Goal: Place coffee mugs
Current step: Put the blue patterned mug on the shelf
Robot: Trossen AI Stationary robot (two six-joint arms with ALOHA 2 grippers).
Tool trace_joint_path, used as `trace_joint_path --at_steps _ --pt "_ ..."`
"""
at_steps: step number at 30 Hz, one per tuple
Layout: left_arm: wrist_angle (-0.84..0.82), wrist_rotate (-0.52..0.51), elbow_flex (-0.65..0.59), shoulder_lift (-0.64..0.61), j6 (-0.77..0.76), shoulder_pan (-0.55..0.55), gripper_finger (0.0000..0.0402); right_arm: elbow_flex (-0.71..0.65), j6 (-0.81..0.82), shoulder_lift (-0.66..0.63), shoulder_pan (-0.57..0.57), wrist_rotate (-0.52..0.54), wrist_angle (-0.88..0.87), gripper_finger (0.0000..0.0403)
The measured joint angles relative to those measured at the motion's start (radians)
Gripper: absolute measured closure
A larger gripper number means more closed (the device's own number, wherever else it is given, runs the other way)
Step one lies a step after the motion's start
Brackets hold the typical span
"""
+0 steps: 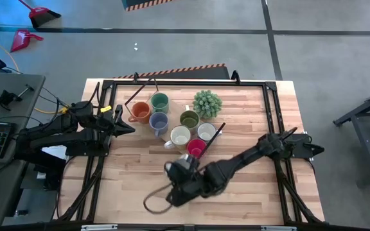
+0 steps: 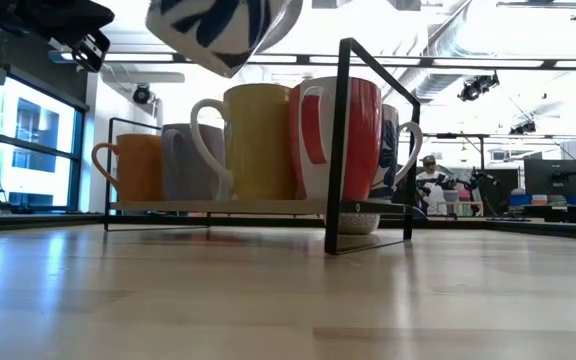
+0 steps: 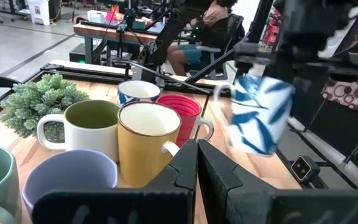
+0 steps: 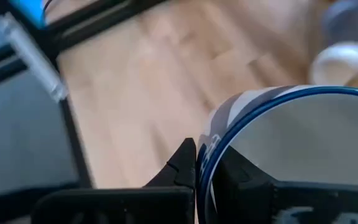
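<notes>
My right gripper [image 4: 197, 163] is shut on a white mug with blue leaf marks [image 3: 258, 116], held in the air over the table's near middle [image 1: 182, 164], close to the red-pink mug [image 1: 196, 149]. The other mugs stand grouped inside a black wire frame: orange [image 1: 140, 112], green [image 1: 160, 101], blue-grey [image 1: 158, 122], olive-lined [image 1: 189, 119] and a yellow one and a white one with blue marks. In the low view the lifted mug [image 2: 223, 30] hangs above them. My left gripper [image 3: 197, 167] is shut and waits at the table's left side [image 1: 124, 122], pointing at the group. My right gripper pinches the blue-and-white mug's wall at the blue rim [image 4: 209, 146], with one finger [image 4: 180, 163] outside and the other inside the cup. It comes at the mug from above. The mug is lifted clear of the table and hangs tilted below the fingers [image 3: 258, 116].
A spiky green potted plant [image 1: 207, 102] stands at the far side of the mug group. The black wire frame's post [image 2: 343, 140] rises at the group's near corner. Bare wood lies along the near edge [image 1: 236, 199]. A person sits in the room beyond the table [image 3: 213, 25].
</notes>
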Motion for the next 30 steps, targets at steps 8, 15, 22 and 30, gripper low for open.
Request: trace_joint_path --at_steps 8,15,22,30 --pt "-0.002 0.0 0.0 0.0 -0.001 0.0 0.0401 0.0 -0.09 -0.028 -0.112 0.084 0.037 0.0402" --pt "-0.001 0.001 0.0 0.0 -0.001 0.0 0.0401 -0.001 -0.257 -0.049 -0.211 0.095 0.181 0.0402" --pt "-0.003 0.003 0.0 0.0 -0.001 0.001 0.0401 0.0 -0.32 -0.096 -0.333 0.122 0.173 0.0403" --pt "-0.009 0.008 0.0 0.0 0.0 0.0 0.0401 0.0 -0.35 -0.11 -0.48 0.0 0.144 0.0403"
